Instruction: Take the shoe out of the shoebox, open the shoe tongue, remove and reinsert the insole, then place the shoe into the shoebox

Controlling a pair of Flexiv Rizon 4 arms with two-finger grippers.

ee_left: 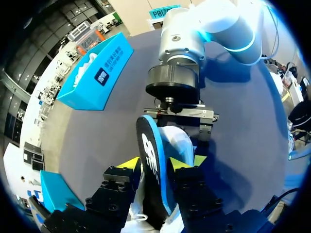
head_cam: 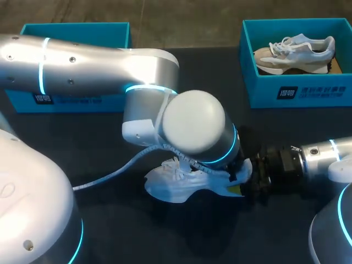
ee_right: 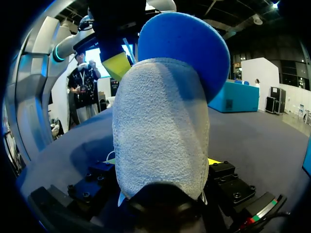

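**A:** Where's the shoe?

**B:** The white lace-up shoe with a soft fabric upper (head_cam: pixel 165 190) is out of the box. It's on the dark bench (head_cam: pixel 110 159), near the middle.

**A:** Jaws?

**B:** Right jaws are clenched on the fuzzy grey heel, on the side toward the bench's right edge. Left jaws sit over the shoe mouth, clamped on the thin black foam insole with a blue underside (ee_left: pixel 151 167). Its yellow fingertips (ee_left: pixel 127 164) press one on each face. The insole stands on edge with its lower end down in the shoe. Can't tell how deep.

**A:** Handling?

**B:** My read: the insole is light and floppy, and it will buckle if pushed from the top. Grip it low, close to the mouth. The shoe is light too, and the upper will collapse under a squeeze. The heel looks like the stiffest part, so the right hold is the sensible one. The loose laces could snag.

**A:** Boxes?

**B:** Far right corner has an open teal cardboard shoebox (head_cam: pixel 308 93) holding a white-and-beige sneaker (head_cam: pixel 294 52). Far left corner has a second teal box (head_cam: pixel 71 100), partly behind the silver left arm (head_cam: pixel 82 66). Its contents are hidden.
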